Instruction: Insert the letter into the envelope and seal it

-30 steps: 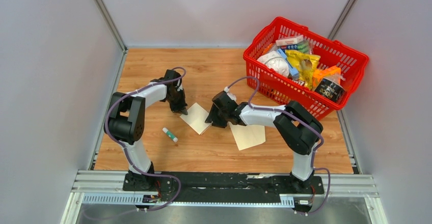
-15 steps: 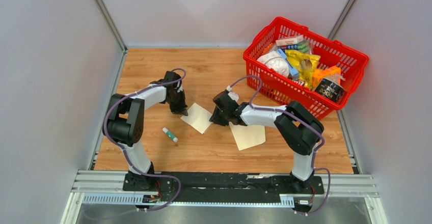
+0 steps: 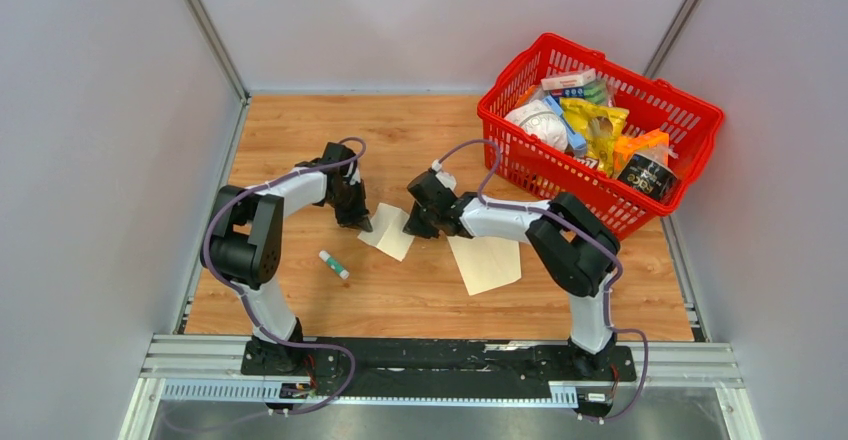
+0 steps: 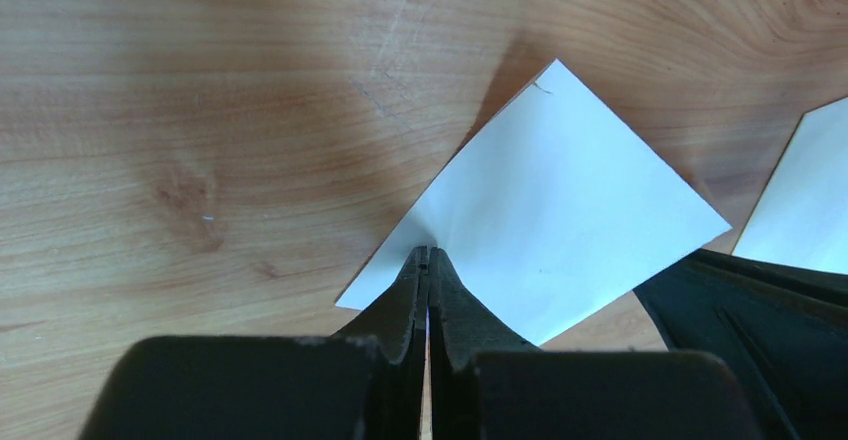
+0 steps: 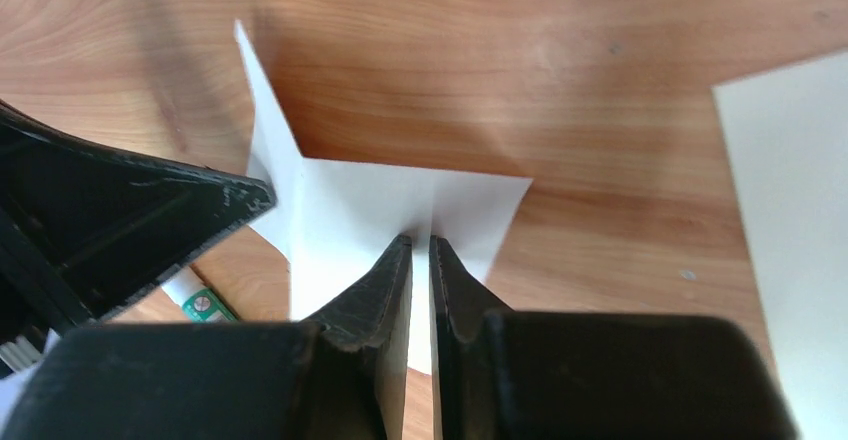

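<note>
The left pincer (image 4: 428, 265) and the right pincer (image 5: 420, 250) each pinch an edge of the letter (image 4: 560, 210) held between them.

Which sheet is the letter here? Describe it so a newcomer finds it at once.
On the wooden table, look between the two arms, left of the red plastic basket. The letter is the small pale paper sheet pinched by both the left pincer and the right pincer. Unlike the larger cream paper envelope lying flat beside it, it is held and bent.
</note>
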